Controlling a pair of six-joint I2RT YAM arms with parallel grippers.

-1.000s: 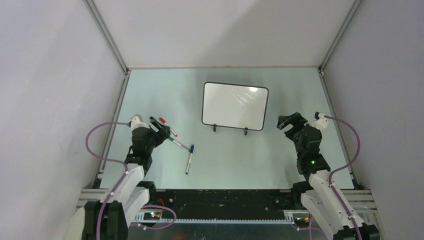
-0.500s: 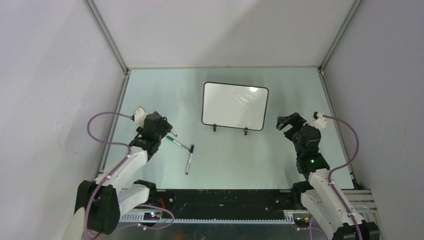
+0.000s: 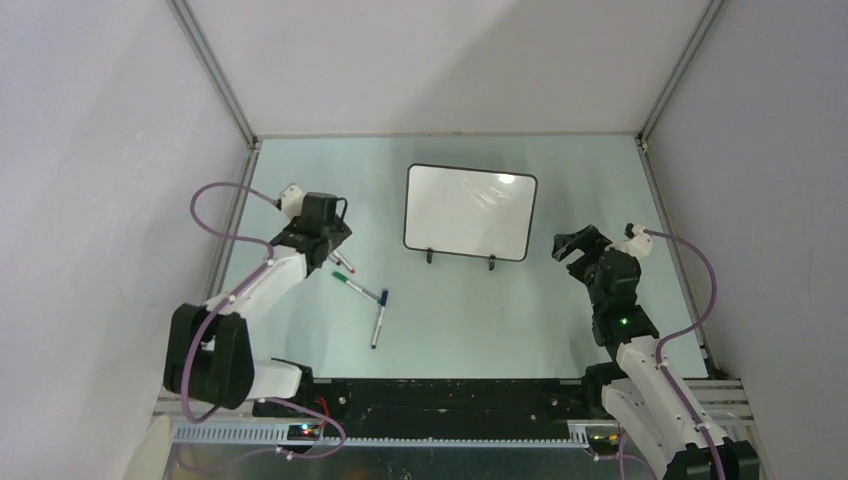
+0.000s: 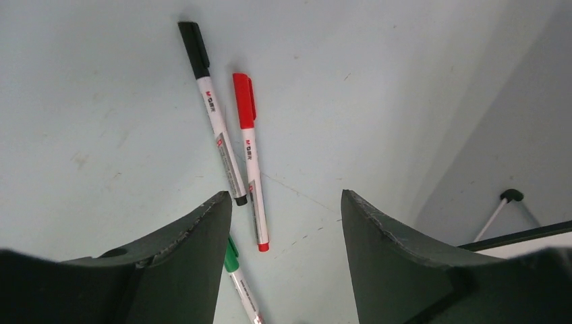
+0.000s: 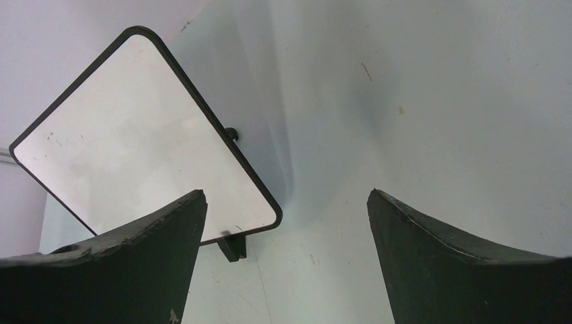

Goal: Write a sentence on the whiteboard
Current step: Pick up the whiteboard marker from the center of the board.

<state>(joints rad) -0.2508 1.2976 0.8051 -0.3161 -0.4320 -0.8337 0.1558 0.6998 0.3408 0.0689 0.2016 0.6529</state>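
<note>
Two empty arms; whiteboard [image 3: 470,212] blank
Released, the left end effector [image 4: 283,202] has advanced over the red marker [image 4: 248,148]; right end effector [image 5: 287,202] also released; pickup seems next.

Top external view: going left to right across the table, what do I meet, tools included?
In order: left tool → green-capped marker → blue-capped marker → whiteboard → right tool.

table [image 3: 450,330]; whiteboard [image 3: 470,212] on its feet; black marker [image 4: 214,115] beside red marker [image 4: 250,152]; green marker [image 3: 356,287]; blue marker [image 3: 378,322]
</note>
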